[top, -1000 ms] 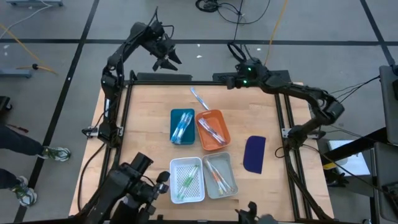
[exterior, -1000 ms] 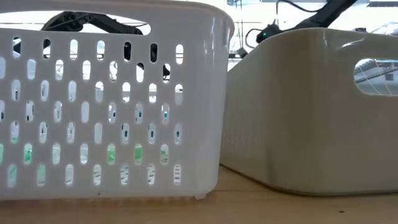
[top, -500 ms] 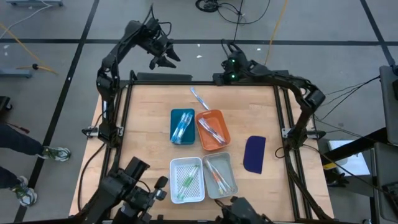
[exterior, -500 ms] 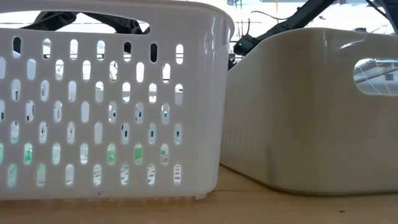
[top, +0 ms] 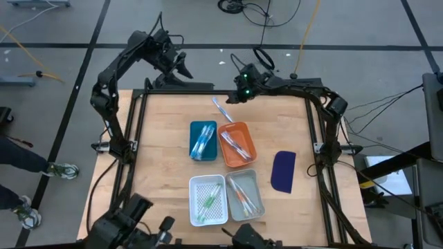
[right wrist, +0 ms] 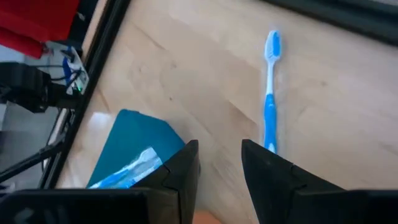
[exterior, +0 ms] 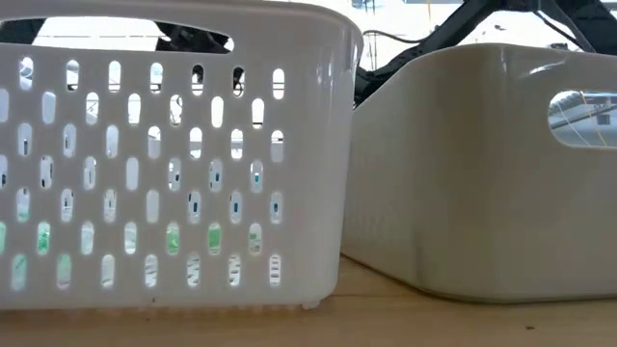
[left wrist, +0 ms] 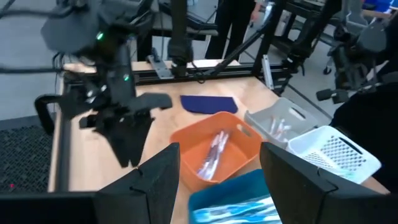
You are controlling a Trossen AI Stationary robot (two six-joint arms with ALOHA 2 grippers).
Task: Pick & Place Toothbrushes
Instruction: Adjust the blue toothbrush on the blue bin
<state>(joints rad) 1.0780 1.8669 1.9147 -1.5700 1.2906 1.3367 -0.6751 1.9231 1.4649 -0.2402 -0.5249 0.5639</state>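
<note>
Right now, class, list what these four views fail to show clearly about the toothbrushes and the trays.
- Low view: the white basket and grey tray block the table behind them; only green flecks show through the basket's holes.
- Right wrist view: the blue toothbrush has its handle end hidden behind the right pincer.
- High view: toothbrushes in the orange tray are too small to count.
- Left wrist view: the blue tray is cut off by the edge.

No readable text, label or number shows anywhere.

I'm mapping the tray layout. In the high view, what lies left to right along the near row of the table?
White perforated basket → grey tray → dark blue flat piece.
</note>
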